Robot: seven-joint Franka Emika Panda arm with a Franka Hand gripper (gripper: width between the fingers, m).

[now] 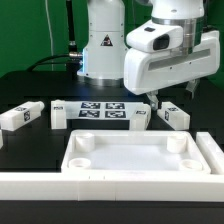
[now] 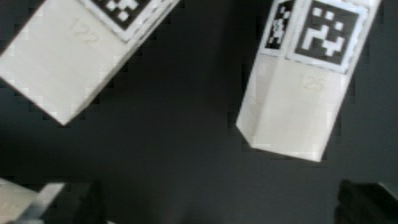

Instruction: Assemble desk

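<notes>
The white desk top (image 1: pixel 140 158), a tray with a raised rim and round corner sockets, lies at the front of the table. Two white tagged legs (image 1: pixel 20 116) (image 1: pixel 62 112) lie to the exterior view's left of the marker board. Two more legs (image 1: pixel 141 116) (image 1: pixel 174 115) lie to its right. My gripper (image 1: pixel 166 100) hangs open and empty just above the right pair. In the wrist view both these legs (image 2: pixel 80 55) (image 2: pixel 299 90) lie on the black table beyond my open gripper (image 2: pixel 214 205). Only the fingertips (image 2: pixel 59 200) show, at the frame's edge.
The marker board (image 1: pixel 103 110) lies flat between the leg pairs. A low white border wall (image 1: pixel 100 186) runs along the front and up the exterior view's right side (image 1: pixel 212 150). The robot base (image 1: pixel 100 45) stands behind the board.
</notes>
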